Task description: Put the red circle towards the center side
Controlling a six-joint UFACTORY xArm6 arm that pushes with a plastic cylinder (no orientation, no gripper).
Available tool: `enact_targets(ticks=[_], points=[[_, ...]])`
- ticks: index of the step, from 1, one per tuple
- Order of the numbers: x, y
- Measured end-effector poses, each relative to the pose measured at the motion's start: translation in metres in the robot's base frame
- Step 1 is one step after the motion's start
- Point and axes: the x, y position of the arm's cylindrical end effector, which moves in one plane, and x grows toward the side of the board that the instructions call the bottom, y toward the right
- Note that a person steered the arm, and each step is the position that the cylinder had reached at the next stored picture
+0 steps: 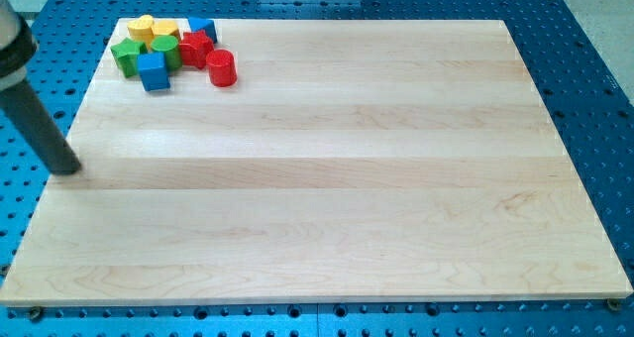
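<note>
The red circle block stands on the wooden board near the view's top left, at the right edge of a cluster of blocks. My tip rests at the board's left edge, well below and to the left of the cluster, apart from every block. The dark rod rises from it toward the view's upper left corner.
The cluster holds a red star-like block, a blue block, another blue block, a green star-like block, a green round block and two yellow blocks. A blue perforated table surrounds the board.
</note>
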Motion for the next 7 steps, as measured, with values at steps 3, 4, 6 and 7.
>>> enact_targets(ticks=[3,4,6,7], points=[[-0.204,0.004],[-0.257,0.015],[-0.190,0.091],[-0.162,0.111]])
